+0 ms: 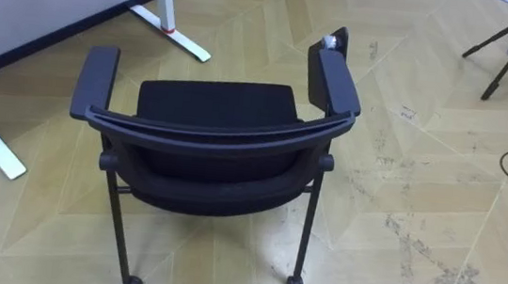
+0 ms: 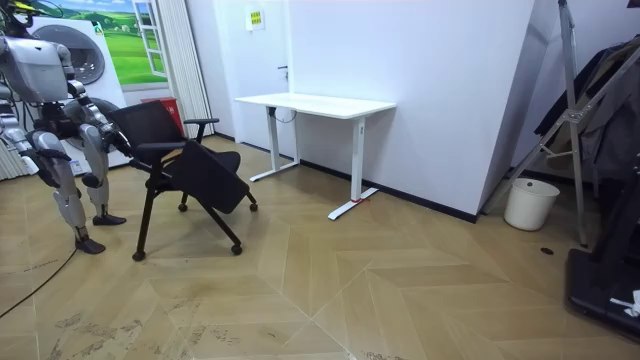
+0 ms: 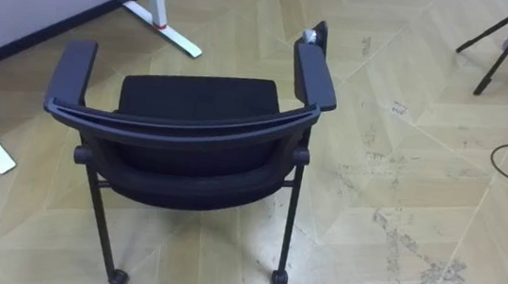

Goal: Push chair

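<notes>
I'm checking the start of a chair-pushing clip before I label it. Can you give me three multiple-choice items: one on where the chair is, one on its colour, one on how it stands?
1. Where is the chair relative to the white desk?
A. tucked under it
B. on the open wooden floor, apart from it
C. on top of it

2. What colour is the chair?
A. black
B. red
C. white

3. How does the chair stand?
A. on its side
B. upside down
C. upright on its legs

Answers:
1 B: in the room view, bare floor shows between the chair and the desk.
2 A: the seat, back and armrests are all black.
3 C: its castors rest on the floor and the seat faces up.
</notes>
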Controlling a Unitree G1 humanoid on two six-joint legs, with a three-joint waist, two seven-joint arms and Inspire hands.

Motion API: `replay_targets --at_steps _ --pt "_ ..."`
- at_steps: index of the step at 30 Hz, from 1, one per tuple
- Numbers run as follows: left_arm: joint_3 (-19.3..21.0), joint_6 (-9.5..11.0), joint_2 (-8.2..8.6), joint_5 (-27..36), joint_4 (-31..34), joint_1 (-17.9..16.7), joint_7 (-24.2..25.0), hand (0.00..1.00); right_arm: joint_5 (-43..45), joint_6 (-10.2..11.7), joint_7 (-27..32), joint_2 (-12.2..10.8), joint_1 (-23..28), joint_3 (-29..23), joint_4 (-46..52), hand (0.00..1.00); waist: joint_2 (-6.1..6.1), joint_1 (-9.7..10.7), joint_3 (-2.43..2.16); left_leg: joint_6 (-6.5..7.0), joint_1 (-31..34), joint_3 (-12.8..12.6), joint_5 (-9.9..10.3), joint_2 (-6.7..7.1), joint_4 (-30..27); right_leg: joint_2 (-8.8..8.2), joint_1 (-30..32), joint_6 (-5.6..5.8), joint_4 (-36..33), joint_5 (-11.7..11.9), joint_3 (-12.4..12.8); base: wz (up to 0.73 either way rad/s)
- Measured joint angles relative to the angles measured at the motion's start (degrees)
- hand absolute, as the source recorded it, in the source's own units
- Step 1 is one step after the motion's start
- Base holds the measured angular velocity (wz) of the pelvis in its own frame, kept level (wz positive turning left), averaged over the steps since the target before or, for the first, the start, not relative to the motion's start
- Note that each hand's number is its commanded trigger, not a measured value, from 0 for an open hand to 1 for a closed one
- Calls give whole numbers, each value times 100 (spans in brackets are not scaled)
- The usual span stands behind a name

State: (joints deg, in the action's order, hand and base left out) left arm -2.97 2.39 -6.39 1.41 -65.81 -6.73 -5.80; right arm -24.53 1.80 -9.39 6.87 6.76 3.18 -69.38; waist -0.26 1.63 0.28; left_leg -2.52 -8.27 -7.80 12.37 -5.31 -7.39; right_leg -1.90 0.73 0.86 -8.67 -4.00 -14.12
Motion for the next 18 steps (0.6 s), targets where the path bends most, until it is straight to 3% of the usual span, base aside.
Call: replay_targets --at_steps 12,18 --pt "-4 0 0 -110 23 0 -10 0 6 -2 10 1 -33 -1 -1 0 27 6 12 -5 2 6 5 -1 31 0 2 1 -6 0 -22 0" --pt "0 -1 -4 -139 60 -26 -77 0 17 -1 60 9 -45 -51 -59 0 39 37 -9 -4 2 22 6 -1 63 1 4 5 -6 -3 -39 0"
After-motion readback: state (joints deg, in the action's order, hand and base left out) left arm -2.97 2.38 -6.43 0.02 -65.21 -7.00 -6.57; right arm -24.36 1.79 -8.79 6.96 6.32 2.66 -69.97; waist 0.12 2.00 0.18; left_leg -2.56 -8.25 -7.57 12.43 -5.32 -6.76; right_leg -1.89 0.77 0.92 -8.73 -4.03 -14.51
